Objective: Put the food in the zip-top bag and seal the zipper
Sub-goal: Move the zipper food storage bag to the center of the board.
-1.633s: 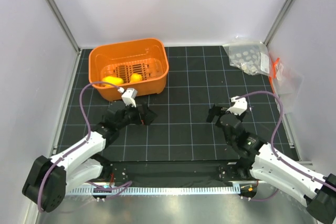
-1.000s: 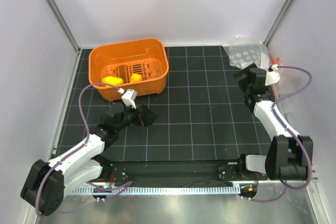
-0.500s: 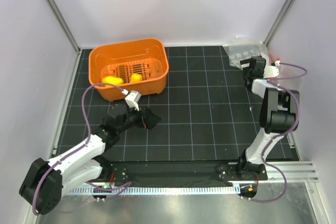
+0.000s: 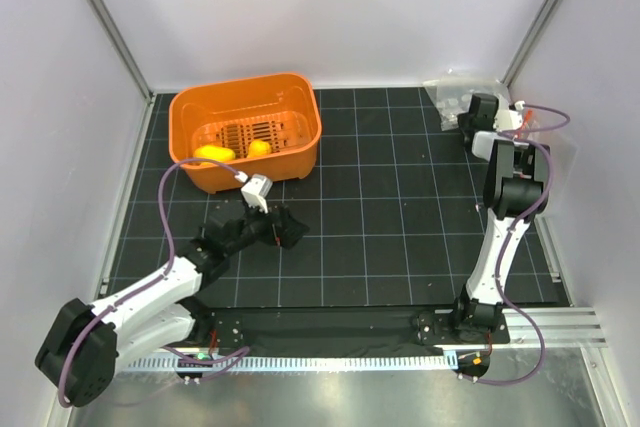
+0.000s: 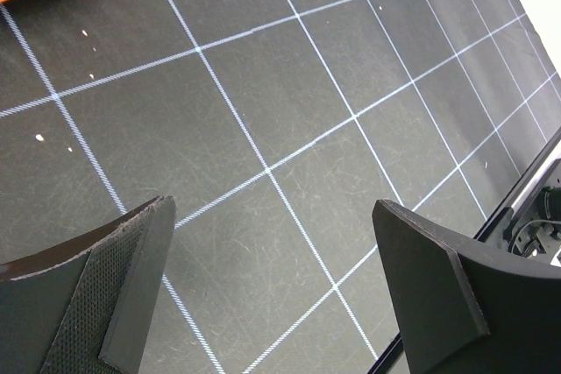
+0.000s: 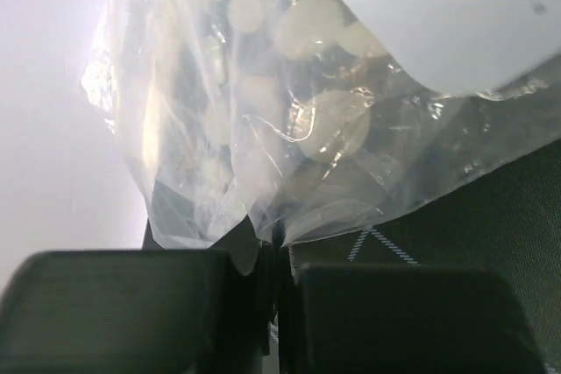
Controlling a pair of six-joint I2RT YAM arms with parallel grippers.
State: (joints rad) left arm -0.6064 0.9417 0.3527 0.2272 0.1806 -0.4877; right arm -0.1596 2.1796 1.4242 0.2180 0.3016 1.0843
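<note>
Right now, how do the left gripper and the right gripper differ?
The left gripper stands wide open; the right gripper is shut. The left holds nothing over bare mat; the right pinches the dotted bag's edge. The left is near the basket; the right reaches the far corner. Both have black fingers.

I count 1 orange basket (image 4: 303, 117) with 2 yellow toy food pieces (image 4: 213, 154) (image 4: 259, 148) inside. 1 clear dotted bag (image 4: 450, 97). 1 orange-red zipper strip (image 4: 527, 112), only a bit showing. 2 arms: left arm (image 4: 150, 292), right arm (image 4: 505, 217). 1 black grid mat (image 4: 380, 207).
</note>
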